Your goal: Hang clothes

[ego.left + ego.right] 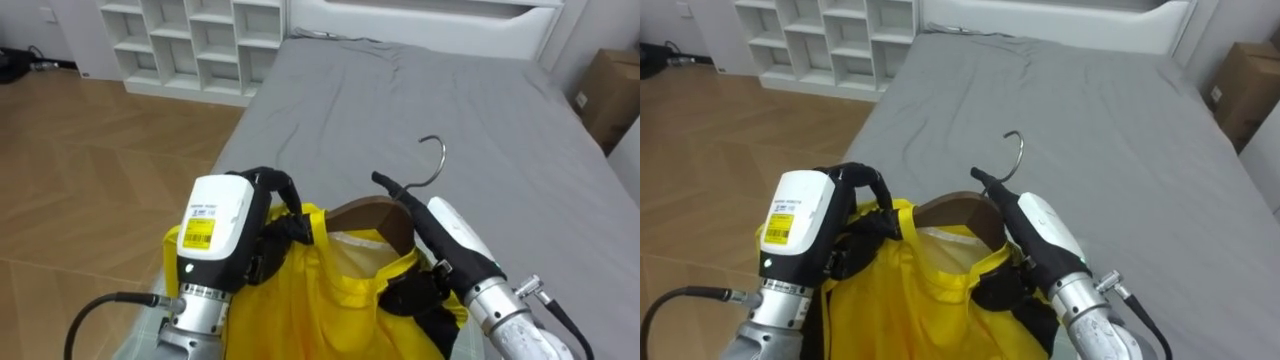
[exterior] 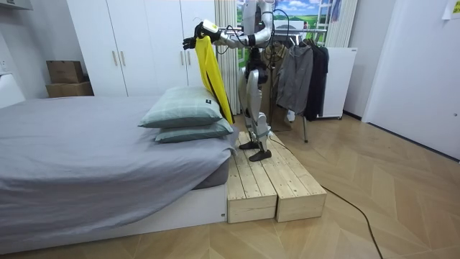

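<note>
The left hand (image 1: 235, 220) is curled tight into 1 shoulder of the yellow garment (image 1: 320, 290). At 3 o'clock from it, the right hand (image 1: 455, 232) is open at the other shoulder, though its lower fingers are partly hidden. The brown hanger (image 1: 365, 213) spans 9 to 3 between the 2 hands. Its hook (image 1: 433, 160) rises at 12 over the grey bed (image 1: 450, 90), nearer the right hand. The hung dark clothes (image 2: 300, 68) lie behind the robot.

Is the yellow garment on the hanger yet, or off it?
On. The brown hanger sits inside the neck of the yellow garment, hook sticking out above; the left hand, not the right hand, grips the cloth.
</note>
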Robot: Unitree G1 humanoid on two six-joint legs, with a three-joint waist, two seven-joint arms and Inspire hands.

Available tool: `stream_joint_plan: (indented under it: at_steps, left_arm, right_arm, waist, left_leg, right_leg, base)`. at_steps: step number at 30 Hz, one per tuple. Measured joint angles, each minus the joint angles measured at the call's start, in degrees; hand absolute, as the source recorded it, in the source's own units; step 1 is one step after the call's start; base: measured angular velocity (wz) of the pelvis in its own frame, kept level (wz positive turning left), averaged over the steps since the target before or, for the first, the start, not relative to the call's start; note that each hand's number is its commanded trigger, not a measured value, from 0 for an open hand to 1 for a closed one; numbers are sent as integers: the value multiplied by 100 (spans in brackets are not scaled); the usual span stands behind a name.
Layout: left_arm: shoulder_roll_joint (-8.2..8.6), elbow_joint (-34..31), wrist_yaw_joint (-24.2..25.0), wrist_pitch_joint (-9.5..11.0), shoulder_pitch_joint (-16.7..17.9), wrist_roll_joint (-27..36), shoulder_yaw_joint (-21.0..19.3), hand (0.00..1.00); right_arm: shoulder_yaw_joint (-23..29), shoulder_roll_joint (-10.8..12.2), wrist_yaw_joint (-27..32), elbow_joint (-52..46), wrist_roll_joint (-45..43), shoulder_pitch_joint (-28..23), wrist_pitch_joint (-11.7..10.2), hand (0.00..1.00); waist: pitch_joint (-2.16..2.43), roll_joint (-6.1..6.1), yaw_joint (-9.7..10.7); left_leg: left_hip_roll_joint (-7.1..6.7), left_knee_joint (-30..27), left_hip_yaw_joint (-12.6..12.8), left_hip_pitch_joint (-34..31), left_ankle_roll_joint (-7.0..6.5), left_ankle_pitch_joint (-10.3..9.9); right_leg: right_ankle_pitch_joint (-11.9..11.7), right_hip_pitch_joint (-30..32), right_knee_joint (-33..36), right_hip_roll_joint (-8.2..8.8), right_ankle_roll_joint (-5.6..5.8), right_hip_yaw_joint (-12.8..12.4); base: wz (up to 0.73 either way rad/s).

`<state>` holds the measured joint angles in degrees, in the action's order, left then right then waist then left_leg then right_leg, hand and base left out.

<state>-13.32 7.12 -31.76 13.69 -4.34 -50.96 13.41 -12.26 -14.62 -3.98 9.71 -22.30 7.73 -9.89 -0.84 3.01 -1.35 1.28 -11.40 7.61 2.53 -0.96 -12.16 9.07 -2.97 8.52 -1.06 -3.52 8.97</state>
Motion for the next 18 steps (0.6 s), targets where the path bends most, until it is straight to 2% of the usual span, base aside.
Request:
stream_joint_plan:
  at_steps: [11, 12, 13, 14, 15, 18]
  left_arm:
    - [-18, 0, -2, 0, -4, -48, 3, 100]
    - [-18, 0, -1, 0, -3, -48, 3, 100]
    - [-18, 0, -1, 0, -3, -48, 3, 100]
    - [-18, 0, -1, 0, -3, -48, 3, 100]
    - [-19, 0, -1, 0, -3, -48, 3, 100]
    - [-27, 0, -1, 0, -3, -48, 2, 100]
  right_arm:
    - [0, 27, -49, 88, 0, 50, 0, 0]
    - [0, 27, -50, 92, 0, 49, 0, 31]
    - [0, 27, -52, 92, 0, 49, 0, 56]
    - [0, 27, -55, 92, 0, 49, 1, 65]
    - [0, 27, -58, 92, 0, 49, 2, 100]
    - [0, 27, -85, 93, 0, 49, 6, 100]
  waist:
    - [0, 0, -47]
    - [0, -1, -46]
    - [-1, 0, -46]
    - [-1, 0, -46]
    - [-2, 0, -47]
    - [-6, 1, -47]
  left_leg:
    - [5, 13, -39, -22, 0, 0]
    - [5, 16, -47, -22, 0, 0]
    - [5, 18, -50, -23, 0, 0]
    - [5, 22, -56, -23, 0, 0]
    - [5, 23, -61, -24, 0, 0]
    - [5, 24, -66, -27, 0, 0]
  right_leg:
    - [0, -2, -37, -2, 0, 44]
    - [0, -4, -37, -2, 0, 45]
    - [0, -4, -37, -2, 0, 45]
    - [0, -4, -37, -1, 0, 48]
    - [0, -4, -37, 0, 0, 49]
    - [0, -4, -38, 2, 0, 52]
  base:
    - [0]
    - [0]
    - [3]
    - [0]
    - [0]
    - [0]
